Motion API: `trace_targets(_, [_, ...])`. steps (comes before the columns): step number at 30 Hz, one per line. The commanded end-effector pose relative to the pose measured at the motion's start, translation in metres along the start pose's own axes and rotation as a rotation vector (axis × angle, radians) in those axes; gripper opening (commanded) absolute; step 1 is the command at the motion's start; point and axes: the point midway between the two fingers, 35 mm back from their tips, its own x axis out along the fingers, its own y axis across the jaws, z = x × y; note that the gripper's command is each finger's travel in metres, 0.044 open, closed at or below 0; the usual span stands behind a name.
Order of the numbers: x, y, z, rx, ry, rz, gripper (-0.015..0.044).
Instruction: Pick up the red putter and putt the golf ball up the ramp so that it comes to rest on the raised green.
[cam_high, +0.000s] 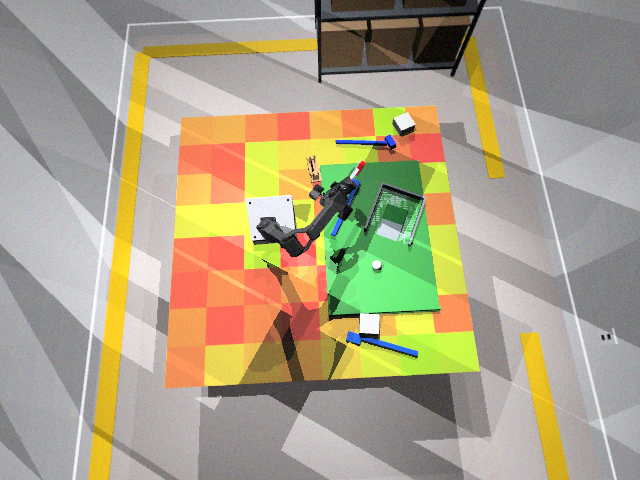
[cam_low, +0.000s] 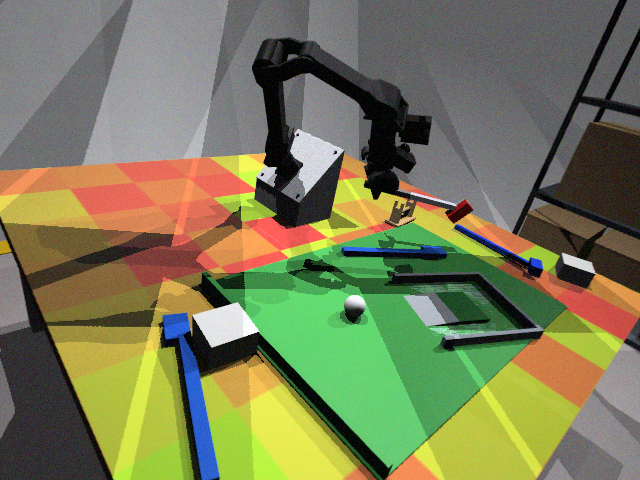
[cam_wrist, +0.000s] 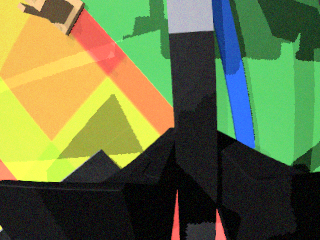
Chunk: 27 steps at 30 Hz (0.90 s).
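While the tool (cam_low: 381, 187) is clamped on the red putter's (cam_low: 433, 202) shaft above the desk (cam_low: 103, 217), the exterior view shows the lift; the golf ball (cam_low: 354, 305) sits near the ramp (cam_low: 429, 308).

My claw (cam_low: 381, 190) holds the putter (cam_low: 433, 202) above the bench (cam_low: 103, 289).
The ball (cam_low: 354, 305) sits on the mat (cam_low: 361, 372), before the walled green (cam_low: 462, 304), well apart from my claw.
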Motion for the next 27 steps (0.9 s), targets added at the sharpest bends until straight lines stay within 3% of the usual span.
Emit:
trace_targets(1, [-0.01,-0.023,-0.023,0.215,0.006,-0.03,0.0])
trace_targets(27, [-0.048,-0.098,-0.167,1.332,0.045,-0.243,0.0])
